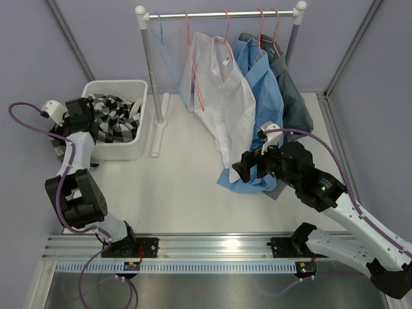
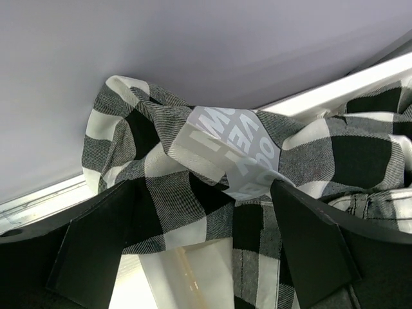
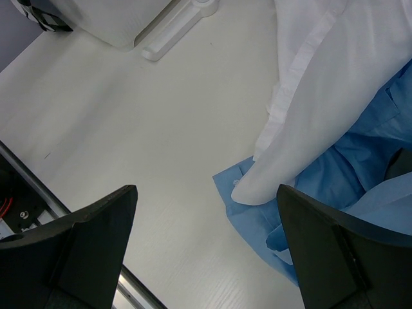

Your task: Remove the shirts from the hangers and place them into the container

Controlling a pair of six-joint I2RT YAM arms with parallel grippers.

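1. Black fingers point(image 2: 96, 244) of the left gripper point(image 2: 203, 193) stand spread wide. The black-and-white checked shirt point(image 2: 161, 148) is bunched between and beyond them, and no pinch on the cloth shows.
2. That checked shirt lies heaped in the white container point(image 1: 143, 87) at the far left of the table point(image 1: 187, 187), with the left gripper at the container's left rim.
3. The right gripper point(image 3: 206, 190) also has its jaws wide apart with nothing between them. It hangs above the table, just beside the trailing ends of the white shirt point(image 3: 335, 77) and the light blue shirt point(image 3: 335, 167).
4. Both shirts hang from pink hangers point(image 1: 225, 32) on the rail point(image 1: 219, 13), with their lower ends resting on the table. The dark grey shirt point(image 1: 293, 96) hangs behind them at the right.
5. Left along the rail hang a bare pink hanger and a bare light blue hanger point(image 1: 164, 51).
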